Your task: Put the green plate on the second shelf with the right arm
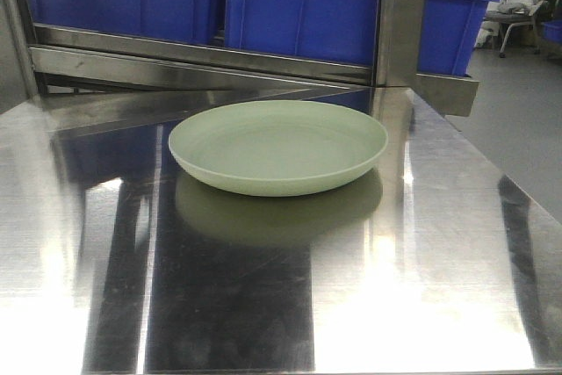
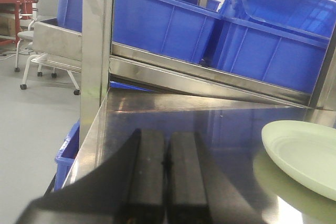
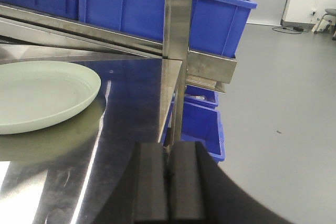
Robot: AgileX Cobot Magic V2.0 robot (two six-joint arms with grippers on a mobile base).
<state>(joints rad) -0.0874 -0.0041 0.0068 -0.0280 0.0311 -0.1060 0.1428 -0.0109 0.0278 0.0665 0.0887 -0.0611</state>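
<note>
The green plate (image 1: 277,145) lies flat on the steel shelf surface (image 1: 439,287), near its middle. It also shows at the right edge of the left wrist view (image 2: 307,156) and at the left of the right wrist view (image 3: 39,94). My left gripper (image 2: 167,150) is shut and empty, low over the steel surface, to the left of the plate. My right gripper (image 3: 169,153) is shut and empty, to the right of the plate, near the surface's right edge. Neither gripper shows in the front view.
Blue plastic bins (image 1: 299,10) stand on a steel rail (image 1: 202,54) behind the plate. A steel upright post (image 1: 399,15) rises at the back right, another (image 2: 97,51) at the left. More blue bins (image 3: 202,124) sit below. Open floor and chairs (image 1: 518,10) lie to the right.
</note>
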